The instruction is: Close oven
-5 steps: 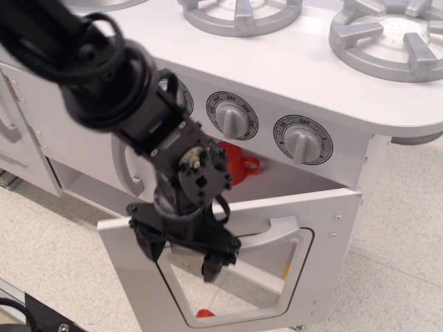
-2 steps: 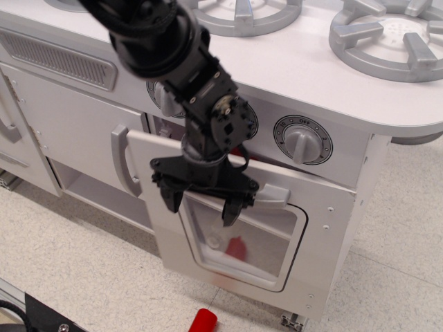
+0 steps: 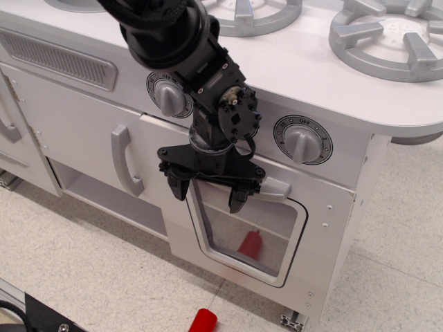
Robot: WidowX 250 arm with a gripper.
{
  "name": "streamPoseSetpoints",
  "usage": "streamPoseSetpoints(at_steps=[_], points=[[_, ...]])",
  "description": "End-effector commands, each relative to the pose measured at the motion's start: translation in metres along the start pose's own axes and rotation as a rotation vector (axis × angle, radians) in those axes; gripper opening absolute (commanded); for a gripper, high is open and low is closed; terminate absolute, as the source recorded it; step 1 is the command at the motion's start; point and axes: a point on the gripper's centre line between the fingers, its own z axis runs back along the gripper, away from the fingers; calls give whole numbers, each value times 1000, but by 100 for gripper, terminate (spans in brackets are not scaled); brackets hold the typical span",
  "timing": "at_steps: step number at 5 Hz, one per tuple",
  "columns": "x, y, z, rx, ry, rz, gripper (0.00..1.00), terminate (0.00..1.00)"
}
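Note:
The white toy oven (image 3: 315, 228) stands under the stove top. Its door, with a rounded clear window (image 3: 246, 232) and a light grey horizontal handle (image 3: 273, 188), stands upright against the oven front, shut or nearly shut. My black gripper (image 3: 208, 190) is open, its two fingers pointing down against the upper part of the door, straddling the left end of the handle. A red object (image 3: 250, 243) shows inside through the window.
A windowless white cabinet door with a vertical grey handle (image 3: 123, 160) is to the left. Grey control knobs (image 3: 302, 140) sit above the oven door, burners (image 3: 387, 31) on top. A red cylinder (image 3: 202, 321) lies on the speckled floor in front.
The oven door has swung sideways from open to shut or nearly shut. My gripper moved with it, pressing on the door near the handle.

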Motion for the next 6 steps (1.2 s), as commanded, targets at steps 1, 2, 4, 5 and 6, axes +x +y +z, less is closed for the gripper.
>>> streamPoseSetpoints(at_steps=[1,2,4,5,6], points=[[17,0,5,-21,-54,26,100,0],[8,4,16,-29,-31,-3,100,0],[2,8,53,-34,-18,-95,100,0],[2,8,53,-34,-18,-95,100,0],[2,8,53,-34,-18,-95,100,100]])
